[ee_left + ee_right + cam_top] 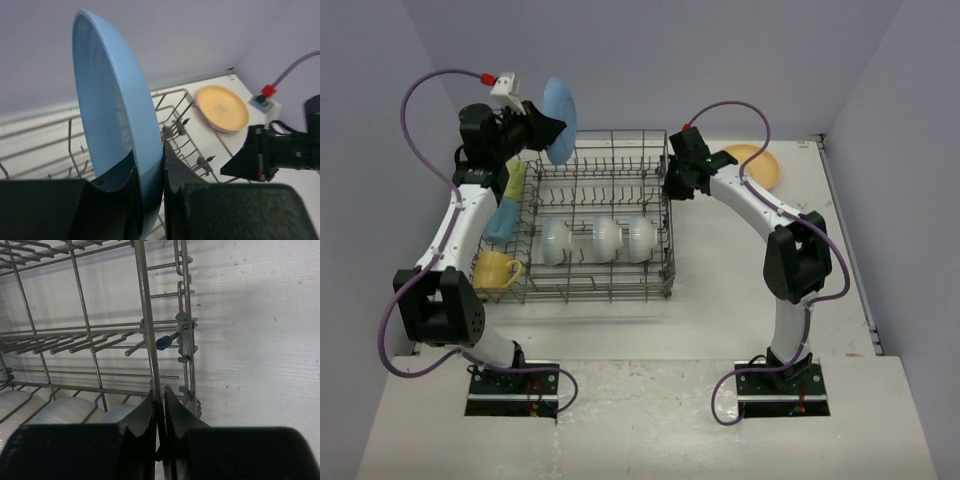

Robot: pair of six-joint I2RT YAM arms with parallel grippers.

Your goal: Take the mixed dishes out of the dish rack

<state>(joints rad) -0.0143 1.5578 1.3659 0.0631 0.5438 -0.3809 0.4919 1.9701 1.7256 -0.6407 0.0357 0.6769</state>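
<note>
You see white matte tabletop point(720, 300), seam crossing it near front edge. Plain lavender-grey back wall point(650, 50) behind; left wall point(360, 150) and right wall point(910, 150) same colour, boxing it in. Your light: soft, even, shadows faint.

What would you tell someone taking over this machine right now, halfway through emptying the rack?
Left hand: shut on the blue plate, held upright above the dish rack's far left corner.
Right hand: shut on the rack's right rim wire.
Done: orange-yellow plate lies on the table right of the rack, on a pink plate.
Left: set the blue plate down; three white bowls sit in the rack; yellow mug, yellow-green mug and light blue mug at its left side, inside or outside unclear.
</note>
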